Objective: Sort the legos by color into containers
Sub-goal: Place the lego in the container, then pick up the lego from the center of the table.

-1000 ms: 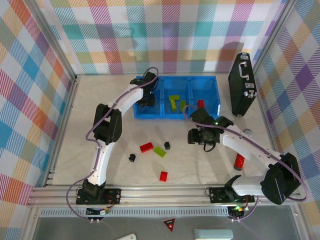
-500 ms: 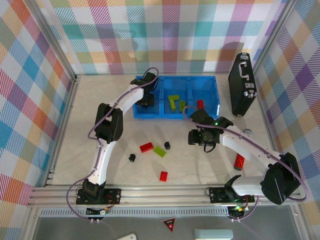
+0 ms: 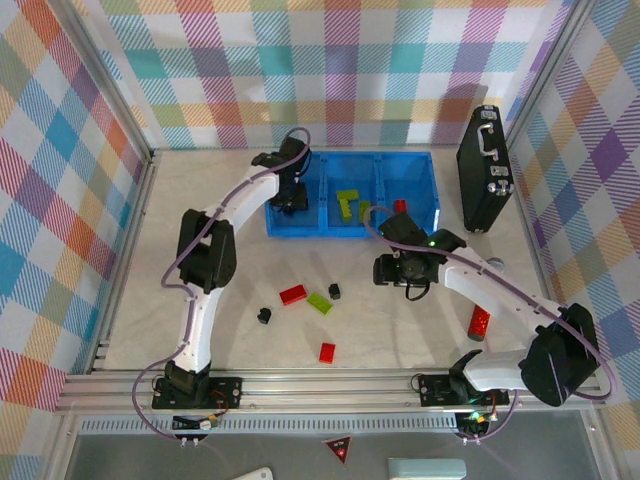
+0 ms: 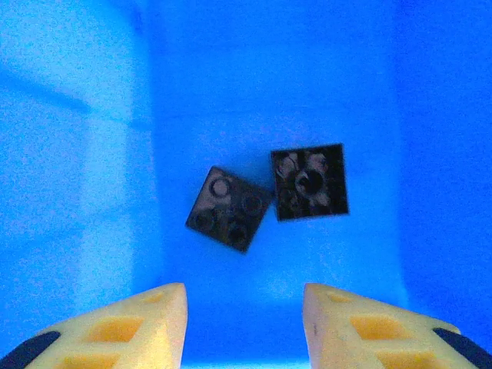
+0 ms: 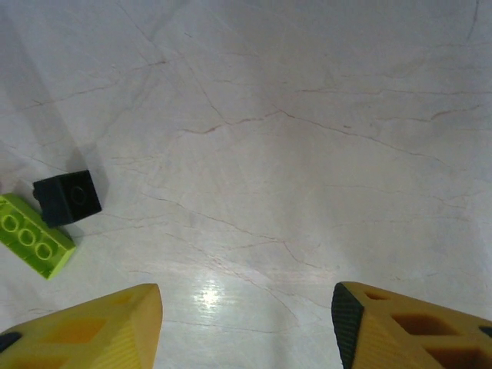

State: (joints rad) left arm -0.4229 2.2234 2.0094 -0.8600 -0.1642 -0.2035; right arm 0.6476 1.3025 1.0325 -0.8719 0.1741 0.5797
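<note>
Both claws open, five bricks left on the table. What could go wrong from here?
1. The black brick sits right beside the lime green brick; the open right claw may pinch or drag both, mixing colours.
2. The red cylinder lies close beside the right arm; a sweep could knock it.
3. The left claw hangs open low over the blue tray; a sideways exit might catch a wall and shift it.

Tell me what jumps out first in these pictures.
The bright blue tray at the far middle stands out, with the left gripper open above two black bricks in its left compartment. Loose red, green and black bricks lie scattered in front of it.
</note>
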